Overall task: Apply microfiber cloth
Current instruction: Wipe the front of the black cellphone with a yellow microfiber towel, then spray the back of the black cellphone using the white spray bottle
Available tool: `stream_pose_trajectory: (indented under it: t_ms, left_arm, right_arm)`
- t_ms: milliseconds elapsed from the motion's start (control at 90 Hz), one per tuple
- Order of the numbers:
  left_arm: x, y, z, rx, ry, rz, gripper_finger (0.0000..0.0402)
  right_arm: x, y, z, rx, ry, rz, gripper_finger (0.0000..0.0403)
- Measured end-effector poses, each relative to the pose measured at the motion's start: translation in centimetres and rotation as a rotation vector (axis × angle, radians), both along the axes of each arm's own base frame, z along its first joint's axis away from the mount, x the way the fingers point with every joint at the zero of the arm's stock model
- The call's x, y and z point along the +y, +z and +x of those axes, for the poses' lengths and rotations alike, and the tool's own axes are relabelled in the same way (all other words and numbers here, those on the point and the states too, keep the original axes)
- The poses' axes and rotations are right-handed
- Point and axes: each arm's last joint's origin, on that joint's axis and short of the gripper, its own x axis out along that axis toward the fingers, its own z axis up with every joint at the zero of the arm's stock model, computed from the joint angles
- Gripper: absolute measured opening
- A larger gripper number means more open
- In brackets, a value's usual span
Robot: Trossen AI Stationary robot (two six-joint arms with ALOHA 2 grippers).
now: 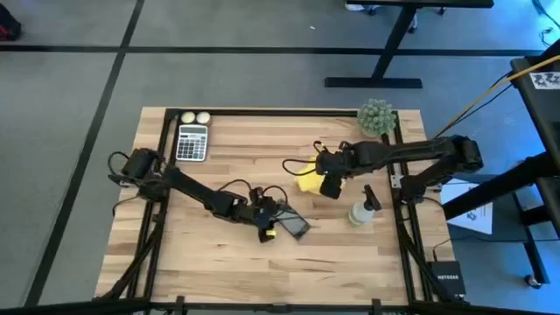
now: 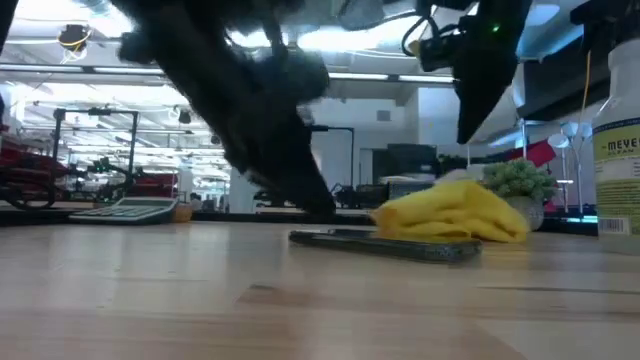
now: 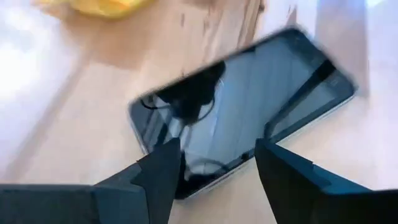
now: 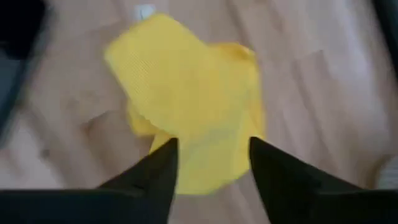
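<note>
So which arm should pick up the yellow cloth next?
Right, probably: its open pincer hovers directly above the crumpled yellow microfiber cloth, while the left pincer sits at the black rectangular smartphone.

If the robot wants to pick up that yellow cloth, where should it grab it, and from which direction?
Probably from straight above, pinching the raised fold in the middle of the microfiber cloth. It lies crumpled in a soft mound on the table, so its flat edges give little to catch. The right gripper is open above it; the left gripper is open at the smartphone.
</note>
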Motion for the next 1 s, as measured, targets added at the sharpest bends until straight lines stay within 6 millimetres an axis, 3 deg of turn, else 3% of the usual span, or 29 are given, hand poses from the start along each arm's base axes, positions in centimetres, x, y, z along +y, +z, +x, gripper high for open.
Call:
stream_pose_trajectory:
  t_ms: [133,289,422,644,778,1000]
  left_arm:
    - [-0.7,0.1,-0.4,0.011,-0.014,0.021,0.0191]
    - [-0.9,0.0,-0.5,0.017,-0.019,0.030,0.0191]
    - [-1.0,-0.4,-0.4,0.027,-0.015,0.028,0.0191]
    - [-1.4,-1.2,-0.2,0.035,-0.027,0.021,0.0191]
    - [-1.7,-2.8,0.5,0.042,-0.092,-0.061,0.0191]
    - [-1.2,-3.7,1.0,0.053,-0.083,-0.074,0.0191]
  right_arm:
    - [0.2,0.9,-0.9,-0.024,-0.039,0.035,0.0272]
    - [2.0,0.5,0.9,-0.231,0.040,0.189,0.0297]
    - [2.9,-2.8,2.7,-0.319,0.079,0.305,0.0300]
    - [3.0,-8.5,3.4,-0.298,0.009,0.376,0.0301]
    - [3.0,-9.9,3.5,-0.273,0.001,0.378,0.0301]
    - [3.2,-11.9,3.9,-0.289,0.005,0.419,0.0301]
